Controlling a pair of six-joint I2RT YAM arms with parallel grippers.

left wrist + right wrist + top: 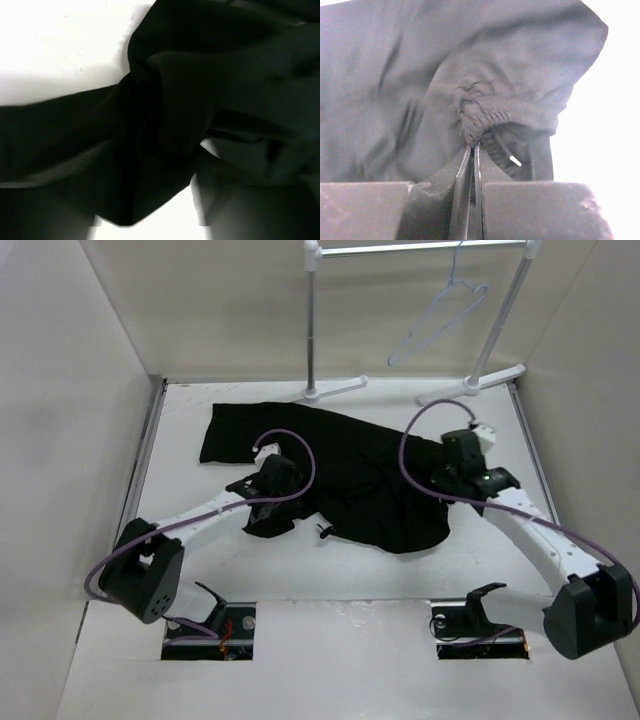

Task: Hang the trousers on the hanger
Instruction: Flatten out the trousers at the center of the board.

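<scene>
Overhead, the black soft-fabric trousers [350, 465] lie crumpled across the middle of the white table [200, 570], one leg stretched toward the far left. The thin pale bluish wire hanger [440, 320] hangs by its hook from the bar of the white tubular garment rack [315, 320] at the back, well apart from the cloth. My left gripper [268, 518] sits down on the near left edge of the trousers, and my right gripper [440, 480] is on their right side. From this height I cannot tell how either claw stands. In my left wrist view, dark folds of the trousers [200, 100] fill almost everything, with bare table [60, 50] showing at the upper left. My own fingers blend into the black, so I cannot tell whether that claw is spread or pressed together. In my right wrist view, my right gripper [471, 147] has its fingers [462, 180] pressed together, pinching the gathered elastic waistband of the trousers [420, 75], which puckers right at the tips. A white-tipped drawstring end [516, 161] lies just beside them.
</scene>
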